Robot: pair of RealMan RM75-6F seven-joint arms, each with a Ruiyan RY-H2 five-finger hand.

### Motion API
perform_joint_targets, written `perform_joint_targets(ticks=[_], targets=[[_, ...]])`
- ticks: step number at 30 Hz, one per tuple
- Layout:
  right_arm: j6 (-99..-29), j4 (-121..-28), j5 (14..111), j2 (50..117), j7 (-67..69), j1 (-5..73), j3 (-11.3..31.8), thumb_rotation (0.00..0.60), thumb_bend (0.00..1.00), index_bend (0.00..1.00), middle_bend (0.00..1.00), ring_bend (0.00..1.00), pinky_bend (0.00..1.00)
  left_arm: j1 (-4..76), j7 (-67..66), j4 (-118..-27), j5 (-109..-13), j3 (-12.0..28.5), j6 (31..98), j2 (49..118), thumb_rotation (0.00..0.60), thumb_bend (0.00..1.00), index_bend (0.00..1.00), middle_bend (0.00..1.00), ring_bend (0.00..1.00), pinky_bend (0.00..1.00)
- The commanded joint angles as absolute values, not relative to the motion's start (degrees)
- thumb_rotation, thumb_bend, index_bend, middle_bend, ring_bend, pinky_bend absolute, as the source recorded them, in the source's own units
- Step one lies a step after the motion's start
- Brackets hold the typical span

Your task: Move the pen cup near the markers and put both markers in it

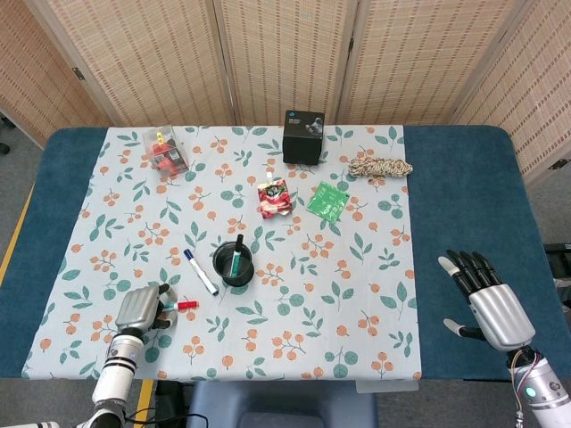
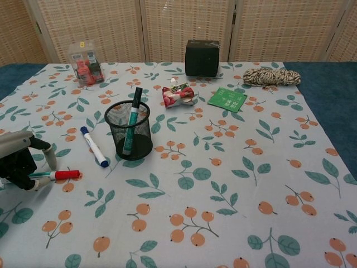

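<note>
1. Centrally, a black wire-mesh pen cup (image 2: 128,130) stands upright on the leaf-and-berry patterned cloth (image 1: 294,294) that covers the blue surface (image 1: 464,205); a green-barrelled marker with black cap (image 2: 132,119) leans inside it.
2. A blue-capped white marker (image 2: 93,146) lies flat at the cup's 9 o'clock, just beside it, not touching.
3. A red-capped marker (image 2: 57,175) lies flat at the cup's 8 o'clock, near the front-left edge.
4. Left hand (image 2: 19,160): fingers curled around the far end of the red-capped marker, which rests on the cloth.
5. Right hand (image 1: 486,299): fingers spread, holding nothing, over the bare blue surface at the cup's 4 o'clock, well apart.
6. A black cube-shaped box (image 1: 303,135) stands at the cup's 1 o'clock, near the back.
7. A coiled speckled rope (image 1: 381,167), a green flat packet (image 1: 327,199), a crumpled red snack pouch (image 1: 273,198) and a clear plastic box of red items (image 1: 165,150) lie further back.
</note>
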State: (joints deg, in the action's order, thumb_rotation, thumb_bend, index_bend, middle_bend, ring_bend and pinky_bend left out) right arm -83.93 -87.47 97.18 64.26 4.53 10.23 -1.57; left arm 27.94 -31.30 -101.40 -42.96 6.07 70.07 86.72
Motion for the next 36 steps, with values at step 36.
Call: perform_joint_targets(ticks=[36], targets=[[-85.9,-87.4,97.6,63.9,5.7,9.4,-1.2,0.600,0.07,0.00,0.00,0.00,0.00,21.7,-12.4,-123.1,-57.9,16.4,83.1,74.0,0.600,0.39,0.58,1.00,0.97,1.00]])
